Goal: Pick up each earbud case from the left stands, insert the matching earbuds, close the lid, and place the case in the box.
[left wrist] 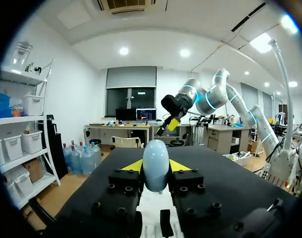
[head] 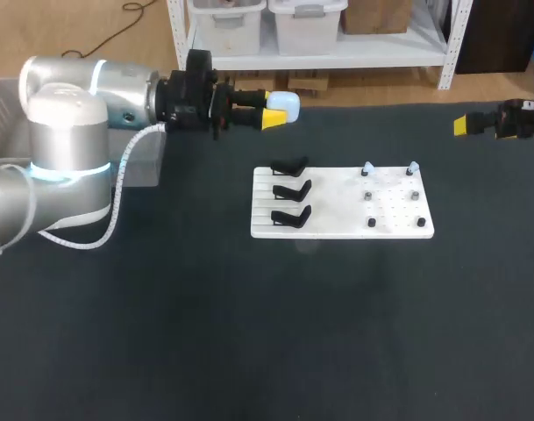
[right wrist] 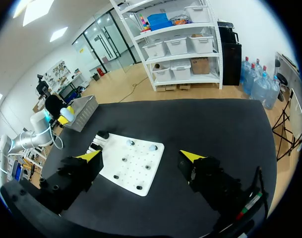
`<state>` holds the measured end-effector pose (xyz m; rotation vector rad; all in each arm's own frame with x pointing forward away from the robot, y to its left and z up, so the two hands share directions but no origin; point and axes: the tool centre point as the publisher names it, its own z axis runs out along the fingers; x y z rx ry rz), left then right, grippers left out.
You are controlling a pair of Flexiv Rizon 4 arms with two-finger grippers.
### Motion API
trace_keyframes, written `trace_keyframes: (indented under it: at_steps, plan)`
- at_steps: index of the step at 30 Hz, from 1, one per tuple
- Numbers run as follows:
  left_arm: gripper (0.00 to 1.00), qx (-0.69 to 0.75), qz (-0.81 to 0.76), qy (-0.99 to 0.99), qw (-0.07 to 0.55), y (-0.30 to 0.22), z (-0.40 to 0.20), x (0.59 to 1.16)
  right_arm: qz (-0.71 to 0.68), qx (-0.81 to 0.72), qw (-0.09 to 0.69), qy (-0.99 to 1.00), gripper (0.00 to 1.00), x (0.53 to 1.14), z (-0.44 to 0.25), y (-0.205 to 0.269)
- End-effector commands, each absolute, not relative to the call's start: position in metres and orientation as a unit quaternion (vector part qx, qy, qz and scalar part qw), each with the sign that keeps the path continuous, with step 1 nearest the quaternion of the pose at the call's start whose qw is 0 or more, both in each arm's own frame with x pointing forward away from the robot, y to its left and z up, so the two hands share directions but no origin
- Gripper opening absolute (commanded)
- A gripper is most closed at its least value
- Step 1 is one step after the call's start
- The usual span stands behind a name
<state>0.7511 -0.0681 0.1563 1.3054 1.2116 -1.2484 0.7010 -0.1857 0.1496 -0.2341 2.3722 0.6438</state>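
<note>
My left gripper is raised over the table's far left side, shut on a pale blue earbud case. In the left wrist view the closed case stands upright between the yellow fingertips. A white board lies mid-table with three empty black stands on its left. Two pale earbuds sit on pegs at its far right. My right gripper hangs open at the far right edge. In the right wrist view its fingers spread wide above the board.
A translucent grey box stands at the table's far left, behind my left arm; the right wrist view shows the box too. Several small dark pegs dot the board's right half. Dark table stretches in front of the board.
</note>
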Motion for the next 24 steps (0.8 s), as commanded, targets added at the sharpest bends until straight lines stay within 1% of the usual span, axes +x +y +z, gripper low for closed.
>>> trace_keyframes:
  at_steps: [1, 7, 24]
  plan:
    - [0.00, 0.513, -0.486, 0.508, 0.492, -0.0655, 0.1625, 0.7349, 0.246, -0.090, 0.330, 0.907, 1.00, 0.7009, 0.1497, -0.1860]
    - [0.00, 0.511, -0.492, 0.502, 0.496, -0.0662, 0.1705, 0.7267, 0.246, -0.090, 0.330, 0.907, 1.00, 0.7009, 0.1497, -0.1860]
    - [0.00, 0.511, -0.492, 0.502, 0.496, -0.0662, 0.1705, 0.7267, 0.246, -0.090, 0.330, 0.907, 1.00, 0.7009, 0.1497, -0.1860]
